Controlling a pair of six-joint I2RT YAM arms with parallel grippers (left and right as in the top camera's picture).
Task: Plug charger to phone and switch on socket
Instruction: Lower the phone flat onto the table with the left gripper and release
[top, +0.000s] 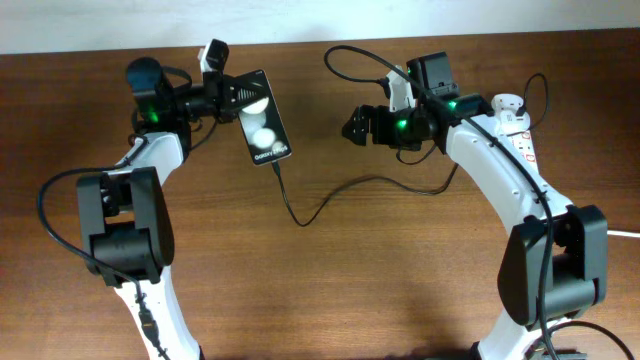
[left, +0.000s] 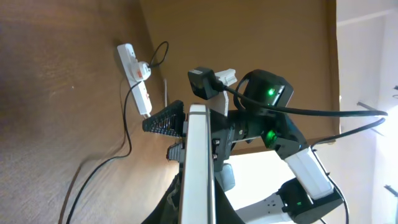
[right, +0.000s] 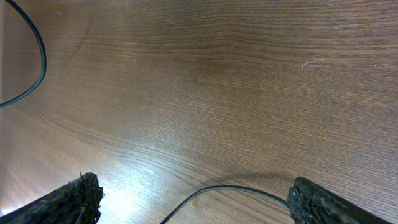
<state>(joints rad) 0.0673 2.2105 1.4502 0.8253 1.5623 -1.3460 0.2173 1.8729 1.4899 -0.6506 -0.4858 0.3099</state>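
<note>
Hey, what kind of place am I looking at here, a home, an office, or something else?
Probably a robotics lab bench, though little of the room shows. A left arm and right arm work at a wooden table with a phone, charger cable and power strip.

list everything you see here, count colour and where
phone: 1, black with a glossy screen, held off the table's back left area by the left gripper
charger cable: 1, thin and black, runs from the phone's lower end across the middle of the table toward the right
power strip: 1, white with red markings, lying on the right side of the table, partly under the right arm in the overhead view
plug adapter: 1, white, seated in the power strip
table: 1, brown wood, under everything
left gripper: 1, black, shut on the phone's upper end
right gripper: 1, black, open and holding nothing, right of the phone
arms: 2, white and black, one on each side
</note>
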